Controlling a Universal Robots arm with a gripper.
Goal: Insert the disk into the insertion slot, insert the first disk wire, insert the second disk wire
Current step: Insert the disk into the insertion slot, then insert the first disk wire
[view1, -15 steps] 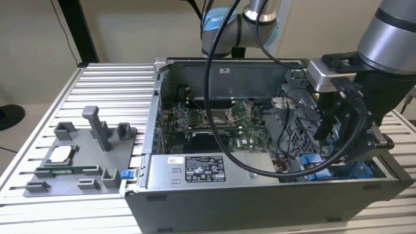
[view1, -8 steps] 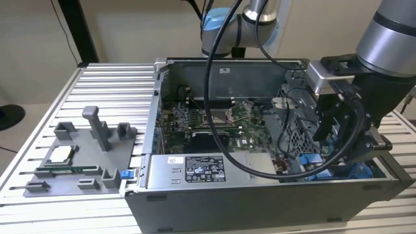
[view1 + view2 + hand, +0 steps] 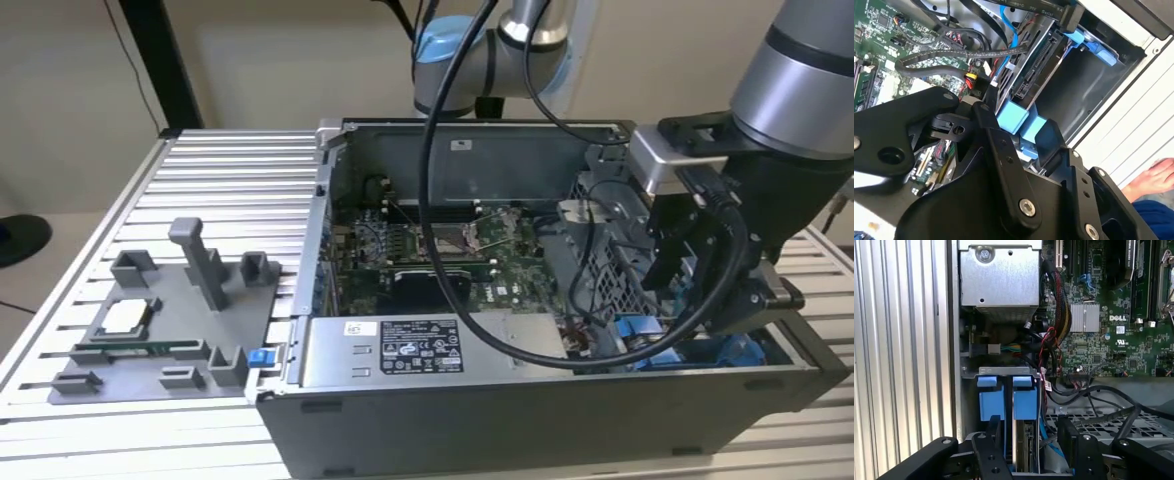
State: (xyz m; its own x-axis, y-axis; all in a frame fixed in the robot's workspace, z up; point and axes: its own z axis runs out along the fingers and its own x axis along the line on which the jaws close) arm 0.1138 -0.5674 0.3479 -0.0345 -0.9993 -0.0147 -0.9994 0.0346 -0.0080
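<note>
Blue frame: the disk point(image 3: 1024, 401) stands on edge in the insertion slot point(image 3: 1081, 95), its two blue tabs sticking out. In the exterior view this is the lower right corner of the computer case point(image 3: 534, 410).
Hand: the hand point(image 3: 1025, 421) reaches down into that corner with its fingers point(image 3: 991, 440) parted, one on each side of the blue tabs. The first wrist view shows a gap beside one tab, so it reads as open, not clamping.
Seating risk: how deep the disk sits cannot be told. A push that lands off-square could wedge the frame against the slot wall or bend a tab.
Wire risk: a blue cable point(image 3: 1004, 35) and a black cable bundle point(image 3: 944, 55) run just beside the disk's connector edge. The sockets there look bare, so neither wire seems plugged in. A finger could snag a loose loop, or pinch it against the frame.
Arm cable risk: a thick black lead point(image 3: 434, 200) hangs from the arm over the motherboard point(image 3: 501, 235) and could catch on parts inside.
Bystander risk: a person's hand point(image 3: 1154, 177) rests on the desk point(image 3: 200, 170) near the case wall, where a sideways swing might strike it.
</note>
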